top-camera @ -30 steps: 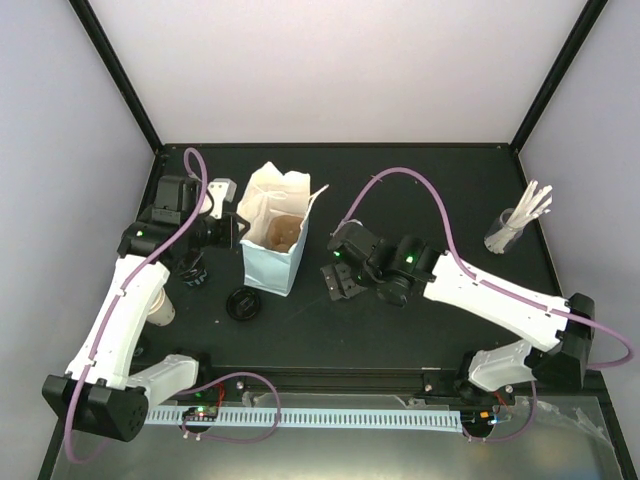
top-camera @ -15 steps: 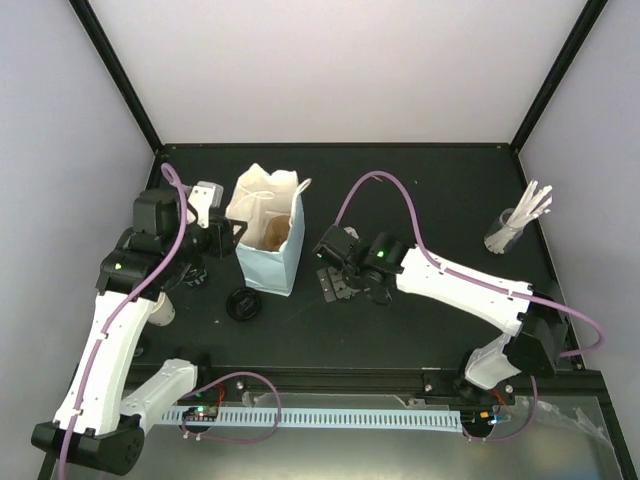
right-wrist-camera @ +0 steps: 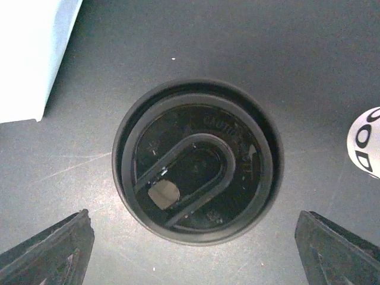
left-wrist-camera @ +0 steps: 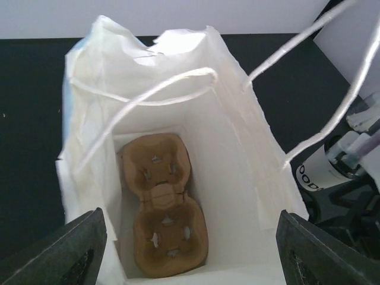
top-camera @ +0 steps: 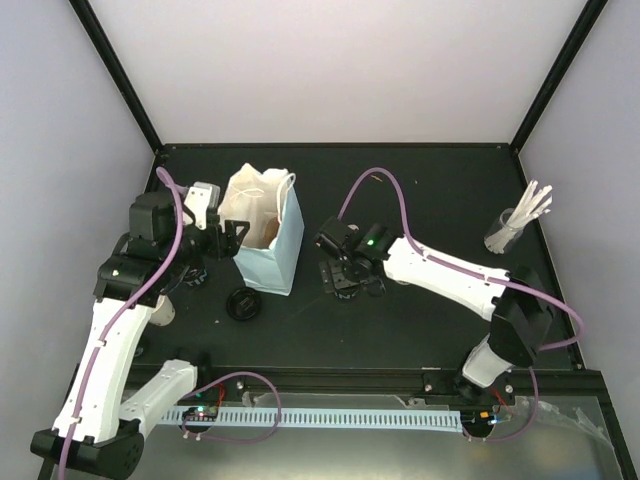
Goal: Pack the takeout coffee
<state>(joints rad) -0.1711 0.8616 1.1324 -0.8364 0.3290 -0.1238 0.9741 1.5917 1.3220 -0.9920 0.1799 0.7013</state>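
Toward table's back-left, pulp carrier [left-wrist-camera: 163,228] lies at bottom of open blue bag [top-camera: 284,252]; L gripper [left-wrist-camera: 191,246] spread wide over bag's mouth, handles crossing. R gripper [right-wrist-camera: 193,228] spread too, black lid [right-wrist-camera: 196,160] straight below btwn fingers, printed cup [right-wrist-camera: 368,145] just beside.

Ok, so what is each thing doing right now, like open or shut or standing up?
bag: standing up, top open.
cup carrier: lying in the bottom of the bag, holes empty.
lid: top side up, not gripped.
second lid: near the bag, untouched.
left gripper: open, beside the bag's top.
right gripper: open, over the lid.
glass of sticks: upright.
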